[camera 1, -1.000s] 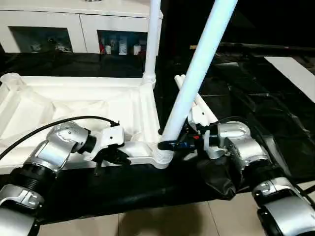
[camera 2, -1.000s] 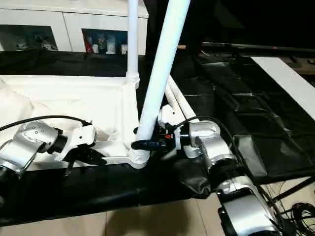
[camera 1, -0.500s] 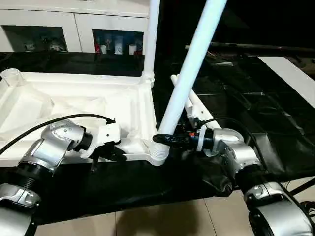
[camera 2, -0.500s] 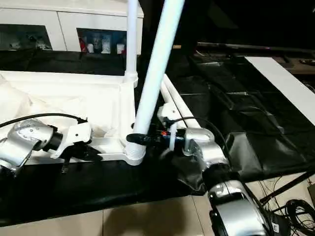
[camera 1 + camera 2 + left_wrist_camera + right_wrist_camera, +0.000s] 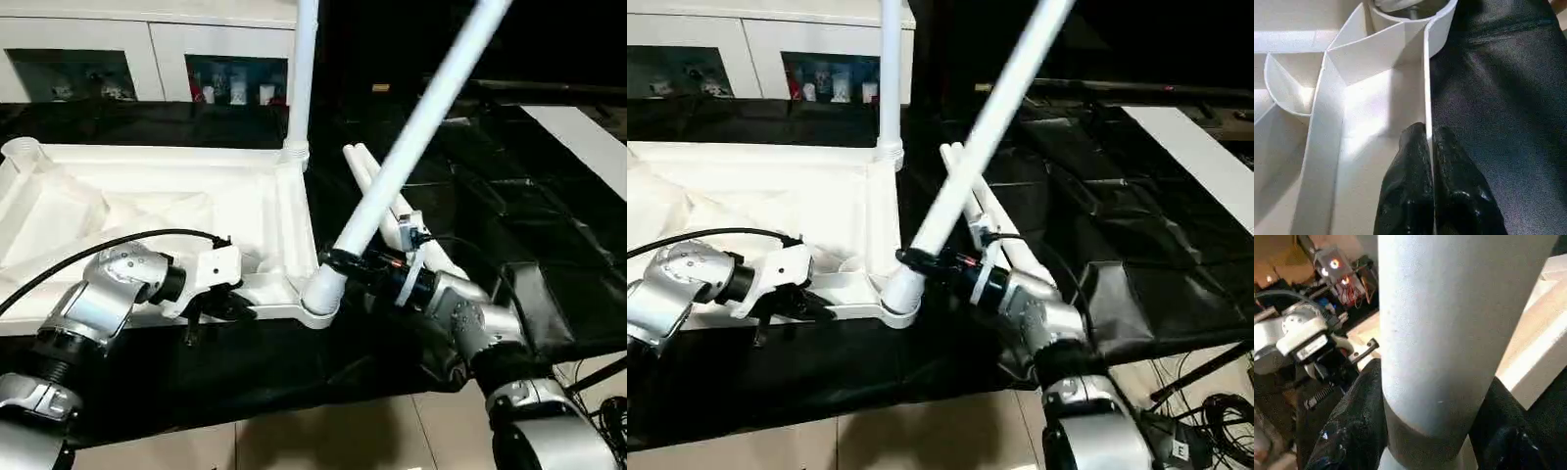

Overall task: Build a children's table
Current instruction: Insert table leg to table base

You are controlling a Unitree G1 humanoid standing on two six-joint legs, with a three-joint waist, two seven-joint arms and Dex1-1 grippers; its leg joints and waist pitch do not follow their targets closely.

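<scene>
Gripping the slanted leg [image 5: 411, 137] just above its corner socket [image 5: 318, 299], right gripper [image 5: 343, 262] is closed around it; left gripper [image 5: 1427, 161] is pinching the top's rim [image 5: 1426, 83].

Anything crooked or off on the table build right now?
Yes. The leg in the right pincer leans steeply away from the tabletop at the near corner socket, while the far leg stands upright in its socket. It looks unseated or levering sideways.
</scene>
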